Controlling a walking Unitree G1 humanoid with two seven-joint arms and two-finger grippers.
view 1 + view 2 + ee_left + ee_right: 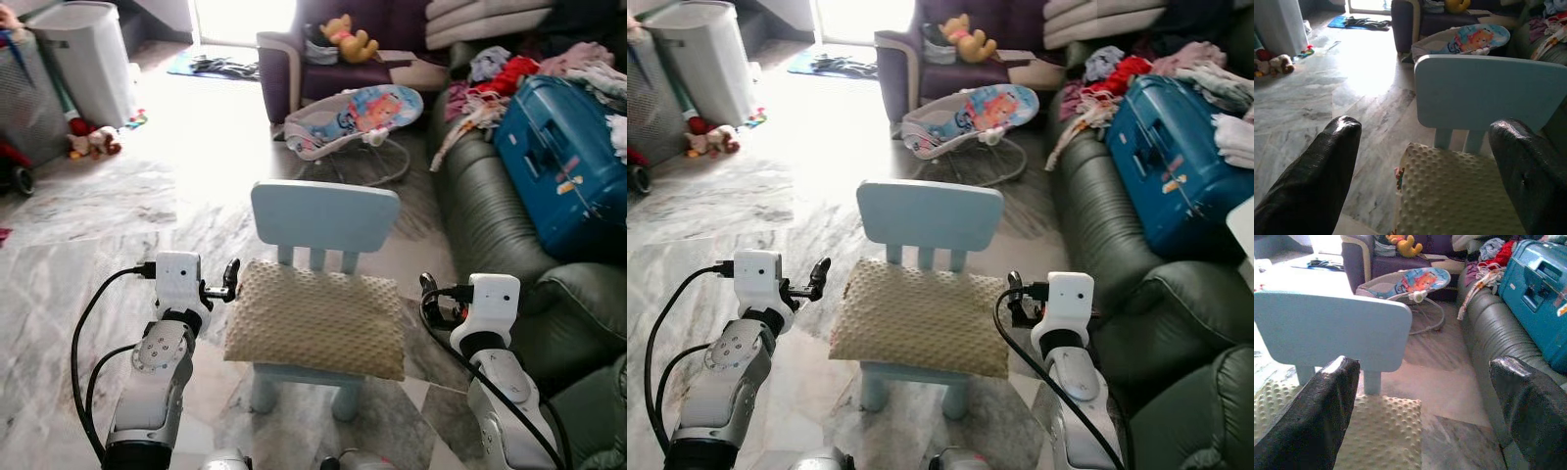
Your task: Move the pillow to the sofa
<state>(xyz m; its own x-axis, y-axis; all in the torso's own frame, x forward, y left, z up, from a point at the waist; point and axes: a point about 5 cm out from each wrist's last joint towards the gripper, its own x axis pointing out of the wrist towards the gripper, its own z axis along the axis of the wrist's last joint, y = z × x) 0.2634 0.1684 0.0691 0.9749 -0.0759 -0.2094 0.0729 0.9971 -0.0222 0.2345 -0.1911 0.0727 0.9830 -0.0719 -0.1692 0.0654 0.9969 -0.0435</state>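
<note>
A beige bumpy pillow [315,316] lies flat on the seat of a small light-blue chair [325,214] in front of me. My left gripper [231,278] is open, just beside the pillow's left far corner. My right gripper [427,286] is open, just off the pillow's right far corner. In the left wrist view the pillow [1454,196] shows between the black fingers [1317,181]. The right wrist view has the pillow's corner [1383,433] by one finger [1308,416]. A dark green leather sofa [490,230] runs along the right.
A blue suitcase [563,162] and heaped clothes [500,78] cover the sofa's far part. A baby bouncer [353,117] stands behind the chair, a purple armchair [294,69] with a yellow plush beyond. A white bin [83,59] and toys sit far left on the marble floor.
</note>
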